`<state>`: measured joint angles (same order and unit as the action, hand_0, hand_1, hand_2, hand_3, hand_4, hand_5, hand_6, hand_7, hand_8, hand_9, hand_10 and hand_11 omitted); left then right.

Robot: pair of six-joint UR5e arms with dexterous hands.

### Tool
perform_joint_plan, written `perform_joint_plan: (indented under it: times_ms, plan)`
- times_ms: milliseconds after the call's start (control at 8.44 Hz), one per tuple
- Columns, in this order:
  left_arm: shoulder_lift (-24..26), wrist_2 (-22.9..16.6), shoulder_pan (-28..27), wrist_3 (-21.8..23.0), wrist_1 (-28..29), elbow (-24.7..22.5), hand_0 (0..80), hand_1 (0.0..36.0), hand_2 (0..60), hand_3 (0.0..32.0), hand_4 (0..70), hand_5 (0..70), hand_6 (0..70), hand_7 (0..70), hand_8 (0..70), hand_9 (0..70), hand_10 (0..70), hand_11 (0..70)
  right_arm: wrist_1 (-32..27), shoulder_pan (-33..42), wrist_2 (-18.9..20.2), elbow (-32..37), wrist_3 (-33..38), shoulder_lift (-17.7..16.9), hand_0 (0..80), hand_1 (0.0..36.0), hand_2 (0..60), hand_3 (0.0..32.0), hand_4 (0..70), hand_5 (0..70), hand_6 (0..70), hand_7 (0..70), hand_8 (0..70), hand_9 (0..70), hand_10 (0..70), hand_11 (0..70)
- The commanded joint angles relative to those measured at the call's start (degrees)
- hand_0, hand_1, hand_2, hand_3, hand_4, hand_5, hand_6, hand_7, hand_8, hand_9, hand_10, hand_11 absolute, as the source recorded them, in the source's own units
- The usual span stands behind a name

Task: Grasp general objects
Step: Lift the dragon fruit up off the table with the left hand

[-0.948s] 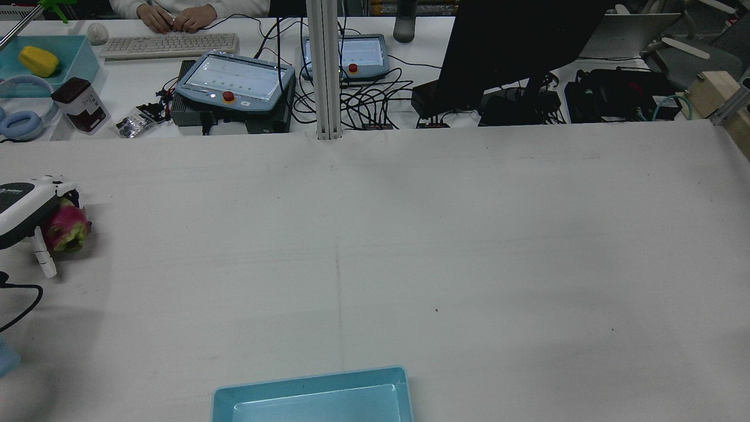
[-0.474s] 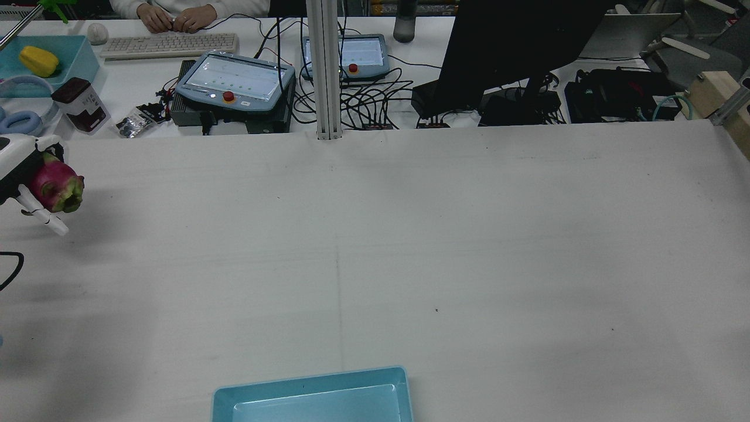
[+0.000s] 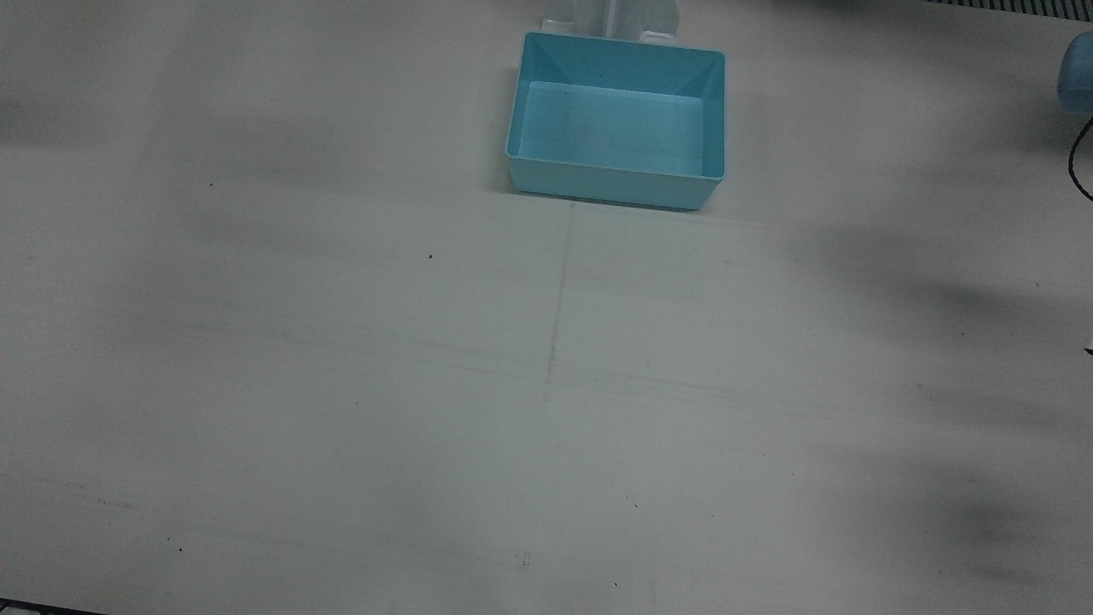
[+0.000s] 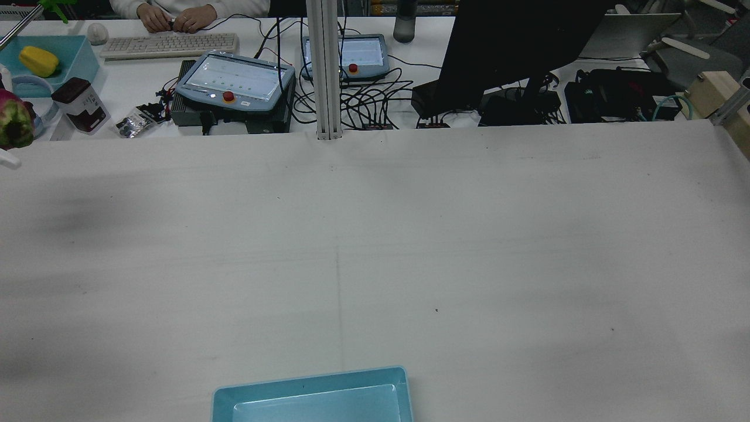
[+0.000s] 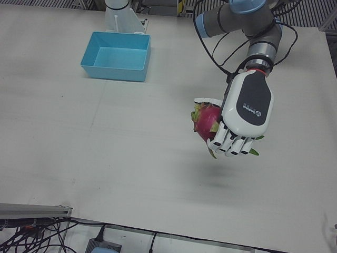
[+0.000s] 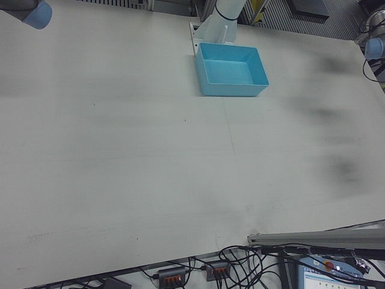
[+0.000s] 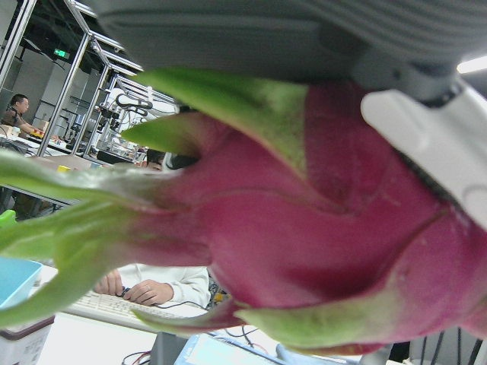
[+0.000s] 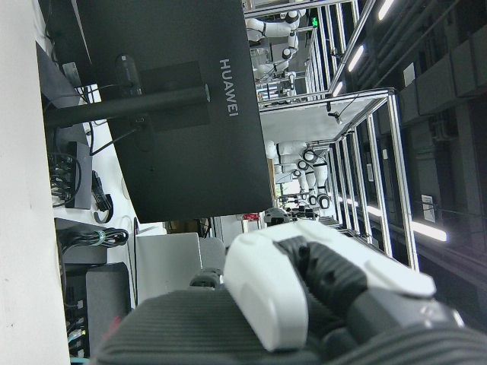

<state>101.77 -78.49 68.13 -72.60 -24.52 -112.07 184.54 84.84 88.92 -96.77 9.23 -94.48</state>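
Observation:
A pink dragon fruit (image 5: 207,123) with green scales hangs well above the white table, and my left hand (image 5: 243,113) is shut on it from the side, fingers curled under it. Its shadow lies on the table below. The rear view catches the fruit (image 4: 13,125) only at the left edge. It fills the left hand view (image 7: 304,251), with a white finger (image 7: 426,144) pressed against it. Of my right hand, only the right hand view shows a white finger (image 8: 266,296) before a dark palm, off the table; its state is unclear.
A light blue bin (image 5: 113,36) stands with nothing in it near the arm pedestals, also seen as the bin (image 3: 615,49) in the front view. Beyond the far edge are teach pendants (image 4: 234,82), a black monitor (image 4: 515,47), cables and a person's hands (image 4: 173,17) at a keyboard.
My left hand has lifted the dragon fruit up off the table and carried it leftward, nearly out of the rear view. Nothing else has moved.

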Motion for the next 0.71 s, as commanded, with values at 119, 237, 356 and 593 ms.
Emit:
perform_joint_plan:
  times_ms: [119, 237, 356, 593]
  plan:
    - [0.01, -10.09, 4.99, 14.29, 6.56, -3.33, 45.8, 28.9, 60.0, 0.0, 39.0, 70.0, 49.8, 70.0, 47.4, 67.3, 57.5, 70.0, 0.03, -0.03, 0.02, 0.0, 0.0, 0.0, 0.0, 0.0, 0.0, 0.0, 0.0, 0.0, 0.0, 0.0, 0.0, 0.0, 0.0, 0.0]
    - [0.01, -11.76, 4.03, 17.81, 10.42, -3.42, 46.0, 27.4, 60.0, 0.0, 41.0, 70.0, 50.9, 70.0, 48.0, 68.1, 56.9, 70.0, 0.03, -0.03, -0.07, 0.0, 0.0, 0.0, 0.0, 0.0, 0.0, 0.0, 0.0, 0.0, 0.0, 0.0, 0.0, 0.0, 0.0, 0.0]
    - [0.01, -12.39, 1.94, 23.07, 13.94, -3.51, 46.6, 26.5, 60.0, 0.0, 42.6, 70.0, 51.6, 70.0, 48.4, 68.3, 55.9, 70.0, 0.03, -0.03, 0.02, 0.0, 0.0, 0.0, 0.0, 0.0, 0.0, 0.0, 0.0, 0.0, 0.0, 0.0, 0.0, 0.0, 0.0, 0.0]
    - [-0.17, -13.0, 1.3, 25.65, 16.6, -5.35, 48.8, 26.2, 60.0, 0.0, 46.9, 70.0, 54.8, 70.0, 49.6, 69.9, 54.5, 70.0, 0.03, -0.03, -0.07, 0.0, 0.0, 0.0, 0.0, 0.0, 0.0, 0.0, 0.0, 0.0, 0.0, 0.0, 0.0, 0.0, 0.0, 0.0]
